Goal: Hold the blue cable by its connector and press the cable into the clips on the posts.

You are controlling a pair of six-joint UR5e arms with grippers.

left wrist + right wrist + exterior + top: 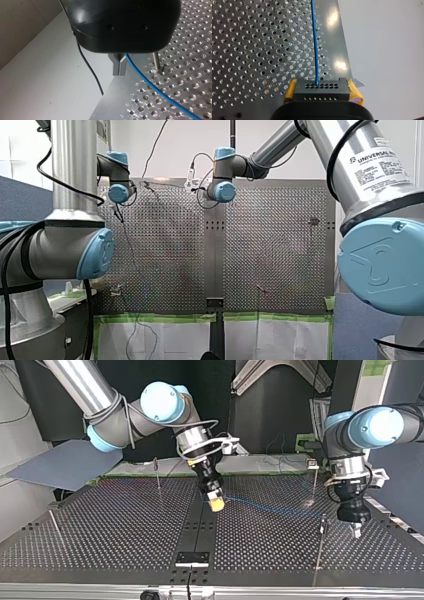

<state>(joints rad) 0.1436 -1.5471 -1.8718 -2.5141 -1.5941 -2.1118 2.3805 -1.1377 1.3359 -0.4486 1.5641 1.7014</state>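
1. Your right end effector (pixel 216 504) is clamped on the black connector (pixel 322 88), with its yellow pads (pixel 290 90) against the connector's two sides. The holding step looks done, and the pressing step is in hand.
2. From the connector, the blue cable (pixel 270 507) runs out to the top view's right, stretched low over the table (pixel 100 530).
3. Well right of the connector stands a post (pixel 321 542). The cable reaches the clip (pixel 324 520) at its top, but I cannot tell whether it is seated. Next, you likely need to line the taut cable over that clip and push it down.
4. Farthest from the connector, just past that post, your left end effector (pixel 356 529) is narrow, its metal fingers (pixel 116 66) together. The cable passes just beside them, and I cannot tell whether it is pinched.
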